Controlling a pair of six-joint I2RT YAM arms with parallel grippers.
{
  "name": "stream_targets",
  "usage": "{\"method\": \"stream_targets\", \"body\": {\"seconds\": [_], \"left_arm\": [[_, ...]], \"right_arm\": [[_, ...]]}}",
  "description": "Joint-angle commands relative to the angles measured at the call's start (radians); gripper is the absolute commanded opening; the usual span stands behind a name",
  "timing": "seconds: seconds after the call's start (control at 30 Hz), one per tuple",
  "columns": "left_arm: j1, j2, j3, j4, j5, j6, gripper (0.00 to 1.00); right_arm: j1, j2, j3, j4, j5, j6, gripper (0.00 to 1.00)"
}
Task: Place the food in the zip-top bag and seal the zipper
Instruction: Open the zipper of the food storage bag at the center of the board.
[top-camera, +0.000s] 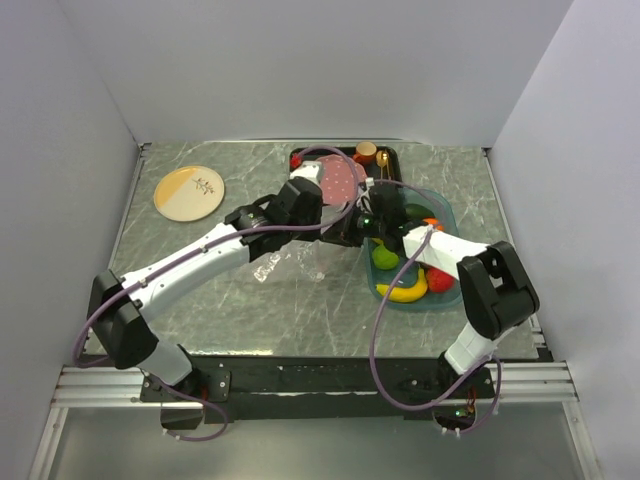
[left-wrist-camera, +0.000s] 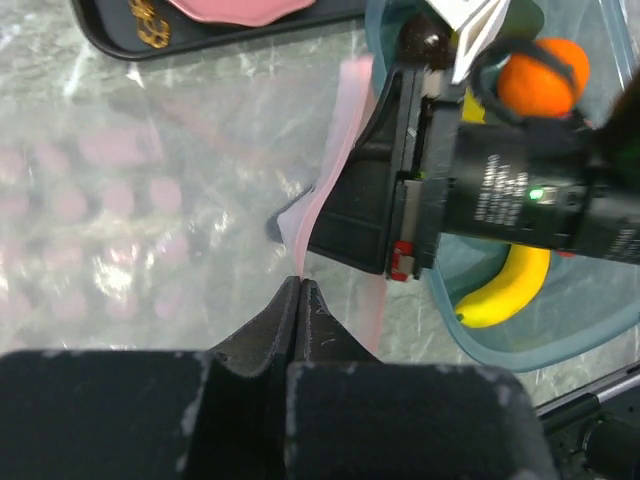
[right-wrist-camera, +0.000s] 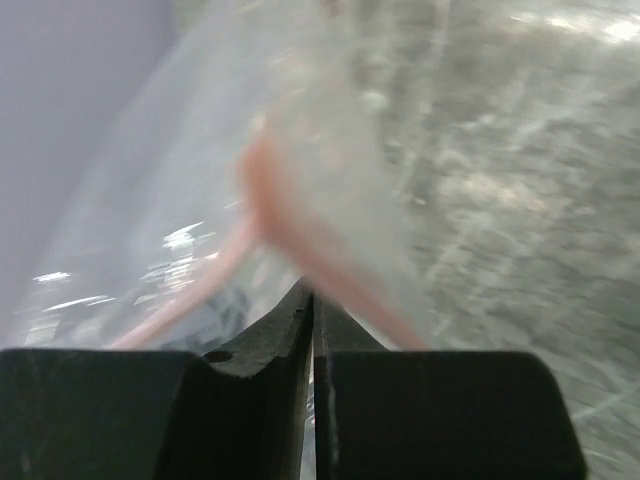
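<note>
The zip-top bag (top-camera: 290, 262) lies crinkled on the marble table, its mouth lifted toward the blue tray. My left gripper (top-camera: 338, 222) is shut on the bag's pink zipper (left-wrist-camera: 345, 130), its jaws pinching the strip edge (left-wrist-camera: 300, 282). My right gripper (top-camera: 366, 228) is shut on the other side of the zipper (right-wrist-camera: 300, 230), jaws pressed together at the strip (right-wrist-camera: 312, 292). The food sits in the blue oval tray (top-camera: 448, 212): banana (top-camera: 403, 292), green piece (top-camera: 383, 257), red piece (top-camera: 440, 278), orange (left-wrist-camera: 540, 80). No food shows in the bag.
A black tray (top-camera: 392, 152) at the back holds a pink dotted plate (top-camera: 340, 180), gold cutlery (top-camera: 382, 162) and an orange cup (top-camera: 366, 150). A beige and orange plate (top-camera: 188, 192) lies at back left. White walls enclose the table.
</note>
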Motion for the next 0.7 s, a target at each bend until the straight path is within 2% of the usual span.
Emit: {"method": "stream_targets", "body": {"seconds": [0.0, 0.13, 0.23, 0.4, 0.47, 0.53, 0.57, 0.67], "left_arm": [[-0.005, -0.049, 0.060, -0.042, -0.120, 0.005, 0.01], [0.009, -0.061, 0.063, -0.104, -0.244, -0.009, 0.01], [0.036, -0.075, 0.051, -0.138, -0.275, -0.043, 0.01], [0.052, -0.112, -0.033, -0.027, -0.160, -0.041, 0.01], [0.052, -0.090, -0.046, -0.026, -0.128, -0.063, 0.01], [0.050, -0.063, -0.059, -0.017, -0.114, -0.080, 0.01], [0.052, -0.055, -0.067, -0.007, -0.090, -0.081, 0.01], [0.050, -0.029, -0.090, 0.023, -0.082, -0.092, 0.01]], "right_arm": [[0.010, 0.037, 0.035, -0.107, 0.110, -0.061, 0.10], [0.010, 0.048, 0.042, -0.171, 0.160, -0.108, 0.10], [0.009, 0.060, 0.058, -0.197, 0.191, -0.139, 0.09], [0.013, 0.050, 0.059, -0.136, 0.125, -0.151, 0.10], [0.012, 0.010, 0.070, -0.133, 0.107, -0.165, 0.14], [0.012, -0.024, 0.081, -0.136, 0.102, -0.180, 0.24], [0.012, -0.056, 0.088, -0.148, 0.095, -0.188, 0.26], [0.012, -0.111, 0.133, -0.258, 0.145, -0.226, 0.37]]}}
